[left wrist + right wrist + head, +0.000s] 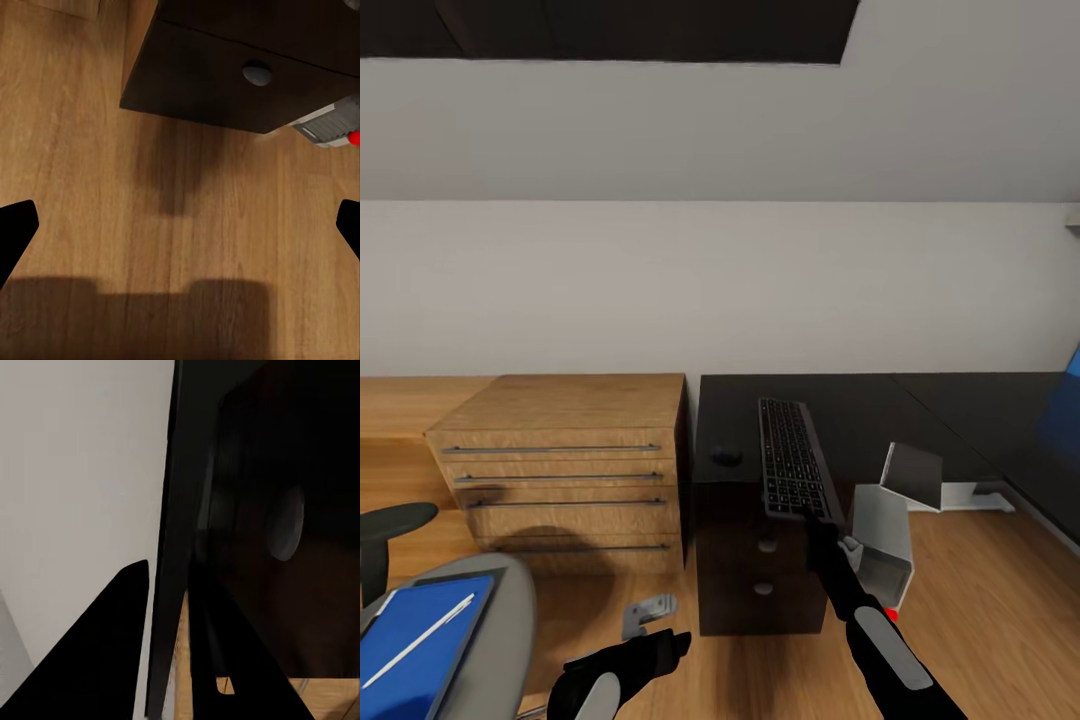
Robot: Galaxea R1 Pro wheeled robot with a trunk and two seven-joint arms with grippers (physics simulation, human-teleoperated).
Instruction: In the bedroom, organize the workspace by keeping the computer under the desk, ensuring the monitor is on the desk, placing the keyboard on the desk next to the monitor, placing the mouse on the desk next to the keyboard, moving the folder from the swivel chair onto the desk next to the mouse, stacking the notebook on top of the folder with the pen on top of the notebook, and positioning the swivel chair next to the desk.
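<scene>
The black keyboard [792,455] is held up lengthwise over the desk [880,410], its near end jutting past the front edge. My right gripper [822,525] is shut on that near end. In the right wrist view the keyboard [171,510] runs edge-on between the fingers of the right gripper [169,571]. The mouse [726,456] sits on the desk left of the keyboard. The silver-grey computer [885,535] with its red light stands on the floor by the drawers. At lower left, the swivel chair [510,610] carries the blue folder [435,625] with the white pen [420,642] on it. My left gripper [665,645] hangs open over the floor.
A light wooden drawer unit [570,470] stands left of the desk. A small grey object [648,610] lies on the floor before it. The desk's dark drawers [225,82] and the computer [330,124] are near my left gripper [180,225]. A blue panel [1065,410] shows far right.
</scene>
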